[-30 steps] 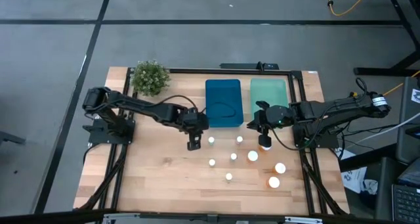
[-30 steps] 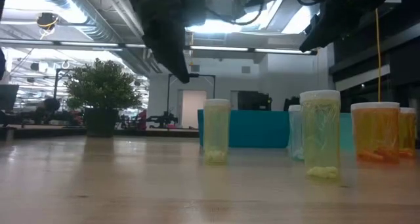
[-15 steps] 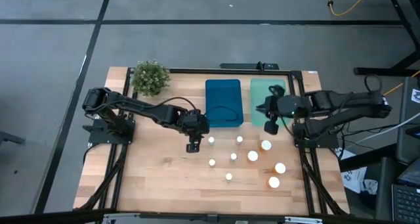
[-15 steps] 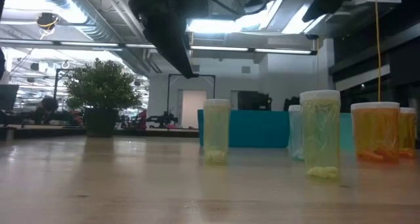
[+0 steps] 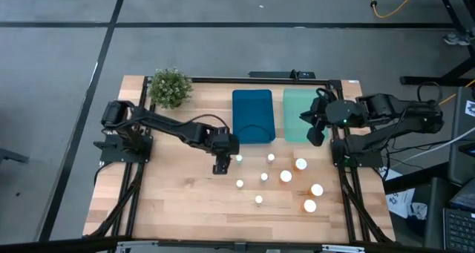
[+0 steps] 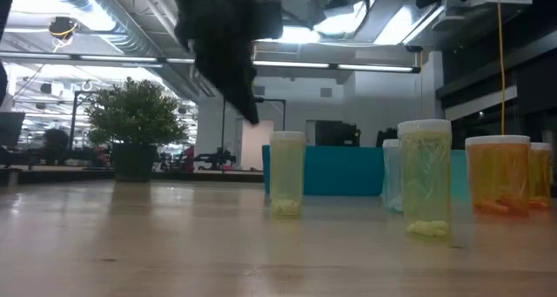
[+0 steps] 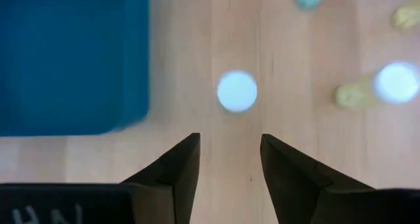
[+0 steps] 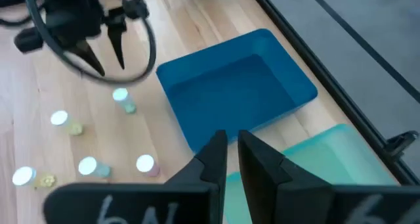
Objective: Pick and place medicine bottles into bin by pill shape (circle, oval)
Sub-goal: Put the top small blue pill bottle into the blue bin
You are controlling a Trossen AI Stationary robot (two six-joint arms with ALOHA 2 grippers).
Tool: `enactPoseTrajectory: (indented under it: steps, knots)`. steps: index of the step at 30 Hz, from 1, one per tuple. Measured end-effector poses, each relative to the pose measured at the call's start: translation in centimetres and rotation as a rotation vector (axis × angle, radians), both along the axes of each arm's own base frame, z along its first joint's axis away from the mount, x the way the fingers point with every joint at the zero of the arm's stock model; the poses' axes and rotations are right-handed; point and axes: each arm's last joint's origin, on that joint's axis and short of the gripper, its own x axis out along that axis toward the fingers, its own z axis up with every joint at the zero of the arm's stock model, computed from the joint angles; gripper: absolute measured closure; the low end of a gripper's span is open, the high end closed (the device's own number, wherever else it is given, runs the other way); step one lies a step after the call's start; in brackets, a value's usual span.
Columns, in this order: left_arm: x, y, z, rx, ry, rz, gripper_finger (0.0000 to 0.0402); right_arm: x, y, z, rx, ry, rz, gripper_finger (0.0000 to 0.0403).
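Note:
Several white-capped medicine bottles (image 5: 286, 176) stand upright on the wooden table, near of the blue bin (image 5: 252, 116) and the green bin (image 5: 297, 104). My left gripper (image 5: 221, 167) is open and points down just left of the leftmost bottle (image 5: 239, 159). That bottle's cap (image 7: 237, 91) shows ahead of the gripper's (image 7: 230, 145) spread fingers, with nothing between them. My right gripper (image 5: 315, 138) hovers over the green bin's near right part. It (image 8: 231, 135) is shut, with nothing between the fingers.
A potted plant (image 5: 170, 87) stands at the table's far left. The bins sit side by side at the far middle. Bare wood lies left of and near of the bottles. In the low view the bottles (image 6: 425, 177) fill the right half.
My right gripper has gone up and toward the table's far edge, from above the bottle nearest the green bin to over that bin. That bottle stays standing on the table. My left gripper has come down a little beside the leftmost bottle.

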Motion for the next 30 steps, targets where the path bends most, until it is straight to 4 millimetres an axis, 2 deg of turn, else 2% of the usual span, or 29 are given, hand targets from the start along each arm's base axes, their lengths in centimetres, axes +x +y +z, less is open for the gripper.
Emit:
enactPoseTrajectory:
  steps: [3,10,30]
  knots:
    - [0.5,0.0,-1.8,0.003,0.054,0.006,0.025,-0.3,-0.1,-0.1,-0.006,0.005,-0.004,0.036]
    - [1.8,-0.3,-4.2,0.004,0.048,-0.001,0.025,-0.4,-0.1,-0.2,-0.008,0.021,-0.003,0.036]
    - [3.4,-0.4,-3.6,0.008,-0.116,-0.034,0.025,-0.4,-0.1,-0.3,-0.023,0.03,0.011,0.036]
